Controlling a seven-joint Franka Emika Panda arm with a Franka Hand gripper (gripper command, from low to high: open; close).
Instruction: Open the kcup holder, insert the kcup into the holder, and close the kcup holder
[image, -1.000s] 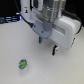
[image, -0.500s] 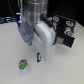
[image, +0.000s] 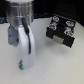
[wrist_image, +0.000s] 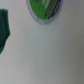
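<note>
Gripper first: the white arm body fills the exterior view's left half, hanging low over the pale table (image: 50, 67), and its fingertips are hidden behind that body, so I cannot tell how far the jaws are spread or whether they hold anything. Just below and beside the arm's lower end, a small green speck sits on the table; this looks like the kcup (image: 20, 64), apparently untouched. In the wrist view a round pod with a green patterned top and pale rim (wrist_image: 45, 9) shows near the frame's edge, which suggests the gripper is close above it but not centred on it. A blurred green patch at another edge of that view is too unclear to name.

Well off to the exterior view's right of the gripper stands the kcup holder (image: 60, 31), a black block with a pale plate on its front and round, colourful-lidded pods above it; whether its drawer is open I cannot tell.

My judgement: the step in hand is reaching for the pod. The next move calls for centring over it, then descending.
</note>
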